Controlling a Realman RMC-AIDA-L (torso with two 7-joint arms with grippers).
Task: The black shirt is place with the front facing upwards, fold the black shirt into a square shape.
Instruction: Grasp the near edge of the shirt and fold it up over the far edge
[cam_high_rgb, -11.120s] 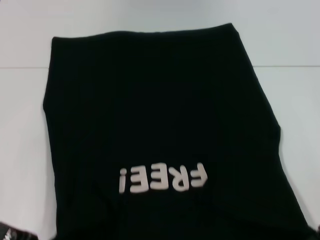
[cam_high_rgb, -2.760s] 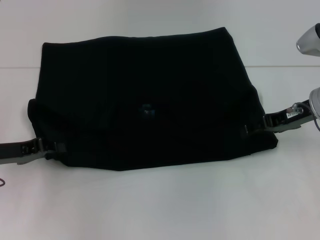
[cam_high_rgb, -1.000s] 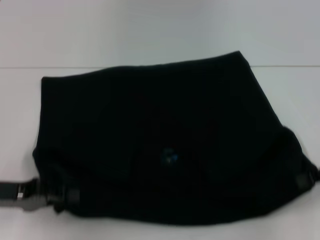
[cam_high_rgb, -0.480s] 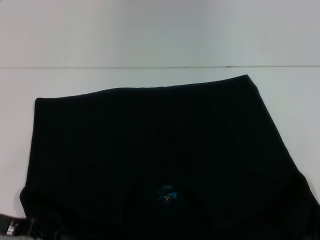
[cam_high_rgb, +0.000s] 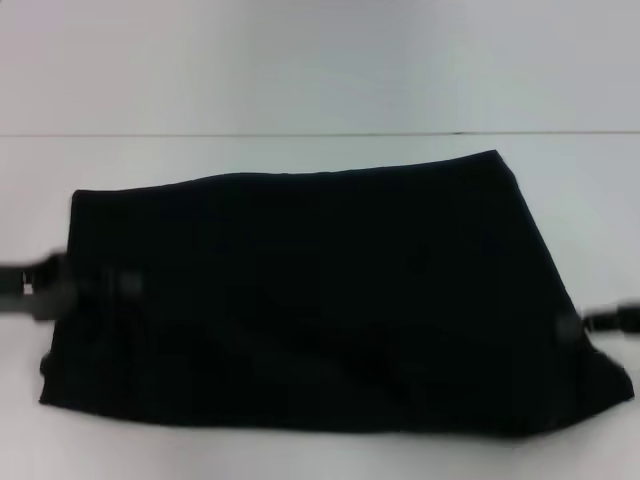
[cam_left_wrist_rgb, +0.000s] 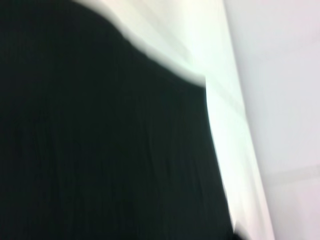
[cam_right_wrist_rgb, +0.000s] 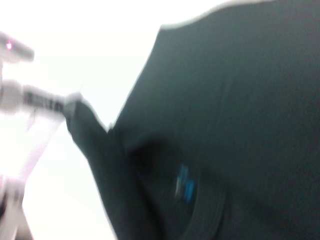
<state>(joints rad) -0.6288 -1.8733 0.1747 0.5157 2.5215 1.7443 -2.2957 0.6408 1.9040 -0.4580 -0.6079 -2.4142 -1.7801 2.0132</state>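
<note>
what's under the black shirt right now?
The white table shows on all sides of the black shirt. Whatever lies beneath is covered. The left gripper and right gripper sit at its side edges.

The black shirt is being folded into a wide, plain black band across the middle of the scene, lettering hidden, its blue neck label showing inside a fold.

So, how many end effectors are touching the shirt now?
2. The left end effector is at the black shirt's left edge; the right end effector is at its right edge. Fingers are blurred.
</note>
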